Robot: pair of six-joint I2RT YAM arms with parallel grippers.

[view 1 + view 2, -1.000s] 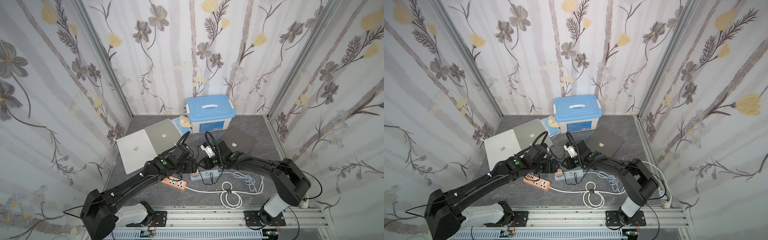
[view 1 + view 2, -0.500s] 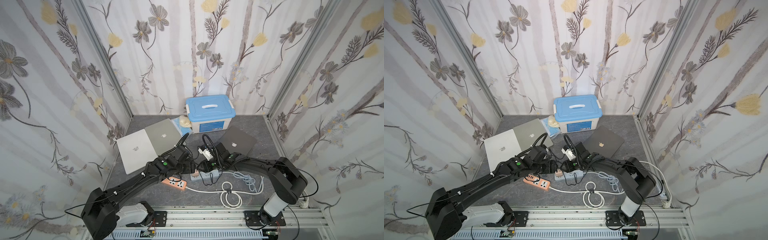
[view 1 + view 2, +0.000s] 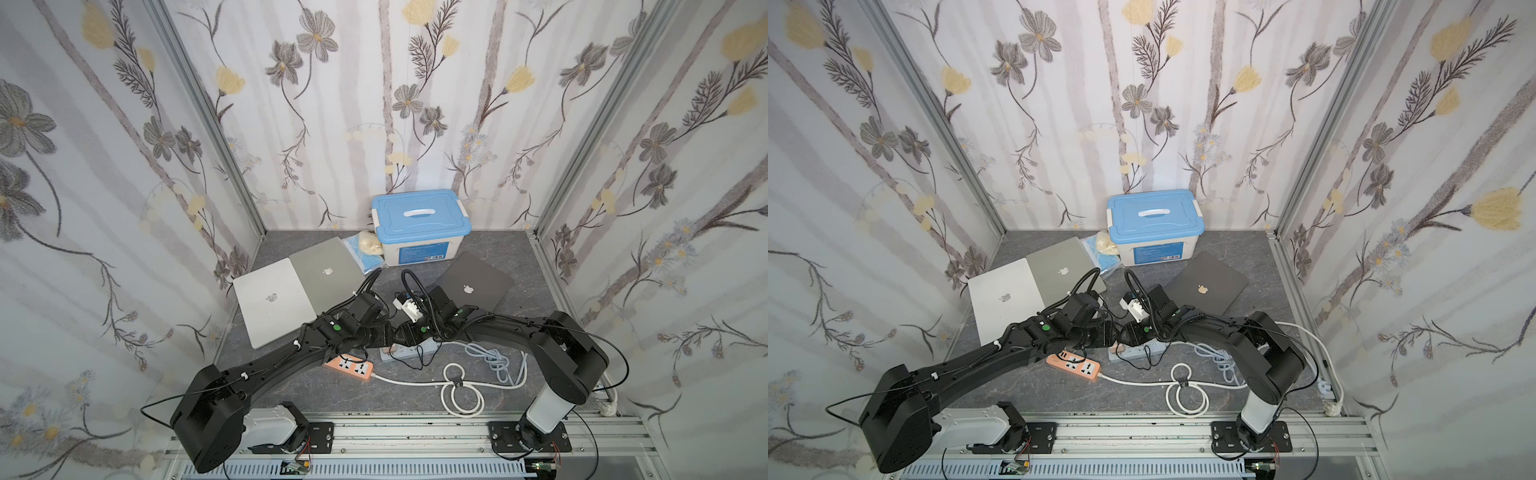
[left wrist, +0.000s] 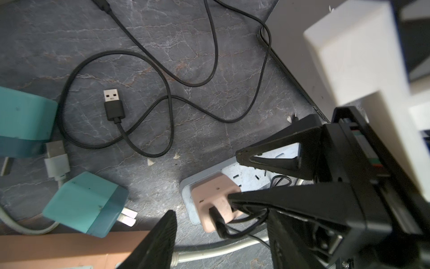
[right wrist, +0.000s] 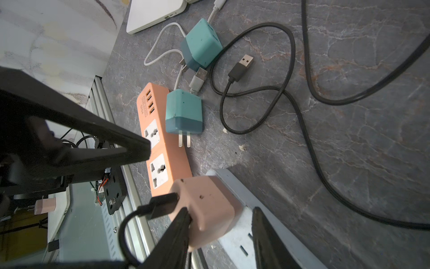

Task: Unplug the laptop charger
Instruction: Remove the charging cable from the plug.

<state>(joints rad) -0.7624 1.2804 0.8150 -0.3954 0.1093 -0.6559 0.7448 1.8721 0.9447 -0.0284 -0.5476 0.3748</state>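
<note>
The laptop charger (image 5: 209, 205) is a pale pink cube plugged into a pale blue power strip (image 5: 242, 235), with a black cable (image 5: 160, 206) in its side. My right gripper (image 5: 221, 209) is open astride it. One finger touches the charger's side; the other stands apart over the strip. My left gripper (image 4: 221, 223) faces the charger (image 4: 216, 198) from the opposite side, open, with the charger just beyond its fingertips (image 4: 167, 221) and untouched. In both top views the two grippers (image 3: 384, 332) (image 3: 405, 332) meet over the strip (image 3: 409, 353) (image 3: 1133, 353).
An orange power strip (image 3: 353, 368) lies beside the blue one. Two teal chargers (image 5: 183, 111) (image 5: 201, 44) lie unplugged by a loose black USB cable (image 5: 242, 65). Three shut laptops (image 3: 272, 305) (image 3: 326, 272) (image 3: 473, 284) and a blue-lidded box (image 3: 419, 226) sit behind. A white coiled cable (image 3: 461, 390) lies in front.
My left gripper has moved right toward the charger and its jaws have narrowed. The right gripper has moved a little left and toward the front, to the charger.
</note>
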